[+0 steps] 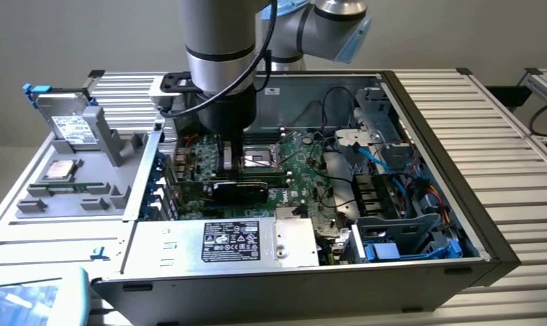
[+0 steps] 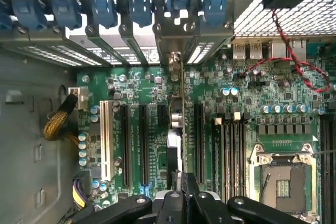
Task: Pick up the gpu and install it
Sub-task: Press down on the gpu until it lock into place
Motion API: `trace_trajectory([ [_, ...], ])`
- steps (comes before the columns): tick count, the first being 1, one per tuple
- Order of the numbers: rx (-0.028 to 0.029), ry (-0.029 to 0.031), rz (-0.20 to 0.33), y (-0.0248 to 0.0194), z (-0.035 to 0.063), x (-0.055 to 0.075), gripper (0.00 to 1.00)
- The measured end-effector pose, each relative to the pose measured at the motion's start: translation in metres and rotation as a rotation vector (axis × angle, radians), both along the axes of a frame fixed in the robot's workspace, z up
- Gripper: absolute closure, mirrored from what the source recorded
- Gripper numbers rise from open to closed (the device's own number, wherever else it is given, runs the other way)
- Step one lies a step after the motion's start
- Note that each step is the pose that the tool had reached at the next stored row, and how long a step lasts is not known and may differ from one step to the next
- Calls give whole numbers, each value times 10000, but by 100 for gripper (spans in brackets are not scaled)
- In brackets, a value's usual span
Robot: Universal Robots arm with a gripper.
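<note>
In the exterior view, the arm is reaching down into the open computer case (image 1: pixel 491 251), its gripper (image 1: pixel 228 178) sitting at centre frame above the motherboard (image 1: pixel 300 170) and the gpu (image 1: pixel 241 190), which is showing as a dark card just below it. In the wrist view, the gripper (image 2: pixel 181 195) is shut on nothing above the gpu (image 2: pixel 178 129), seen edge-on, standing upright among the black expansion slots (image 2: pixel 144 142), its silver bracket (image 2: pixel 174 61) reaching the case's rear wall.

The gripper (image 2: pixel 180 192) is shut on nothing above the edge-on gpu, its card standing just ahead of the fingertips over the motherboard (image 2: pixel 252 129) slots.
</note>
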State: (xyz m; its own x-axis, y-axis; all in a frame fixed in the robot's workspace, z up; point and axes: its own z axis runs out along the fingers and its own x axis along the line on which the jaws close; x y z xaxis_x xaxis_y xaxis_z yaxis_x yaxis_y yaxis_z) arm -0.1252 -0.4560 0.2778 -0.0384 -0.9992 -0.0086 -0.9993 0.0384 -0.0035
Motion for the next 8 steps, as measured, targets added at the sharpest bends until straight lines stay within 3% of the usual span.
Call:
trace_trajectory([
  [3,-16,4,3,0,107,-9,88],
  [8,-55,5,2,0,145,-97,88],
])
